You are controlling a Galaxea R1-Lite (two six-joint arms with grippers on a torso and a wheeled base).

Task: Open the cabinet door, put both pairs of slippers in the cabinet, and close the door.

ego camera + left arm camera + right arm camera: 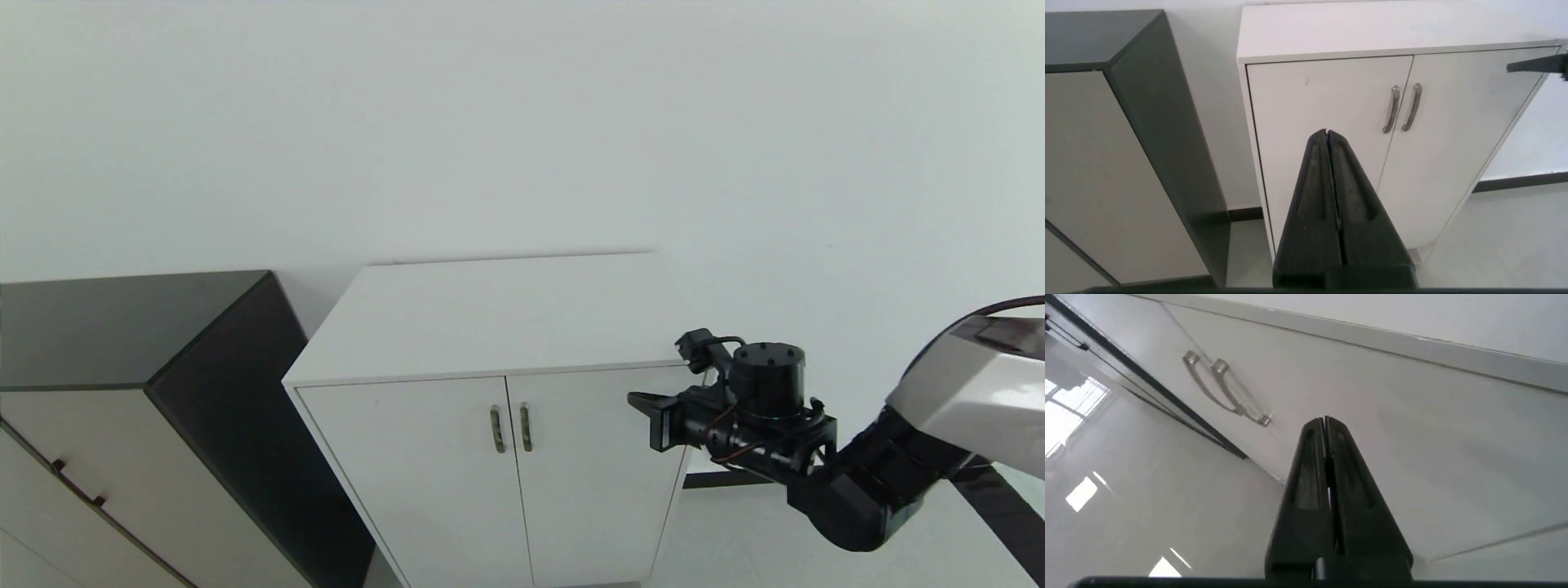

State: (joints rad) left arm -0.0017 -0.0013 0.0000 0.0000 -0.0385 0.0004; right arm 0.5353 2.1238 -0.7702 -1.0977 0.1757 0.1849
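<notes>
Both left gripper (1328, 135) and right gripper (1325, 422) hold fingers (1310, 188) pressed together before the closed cabinet (424, 474).

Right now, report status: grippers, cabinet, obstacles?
Left gripper shut, right gripper shut, both empty. Cabinet doors closed, handles untouched. Dark cabinet beside it, clear of doors.

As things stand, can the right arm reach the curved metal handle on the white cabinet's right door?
Probably yes: its shut end effector hangs before that door, nothing blocking the metal handle.

A plain home-like room — white two-door cabinet (490, 318) and dark-topped sideboard (122, 327) against a bare white wall (522, 122)
</notes>
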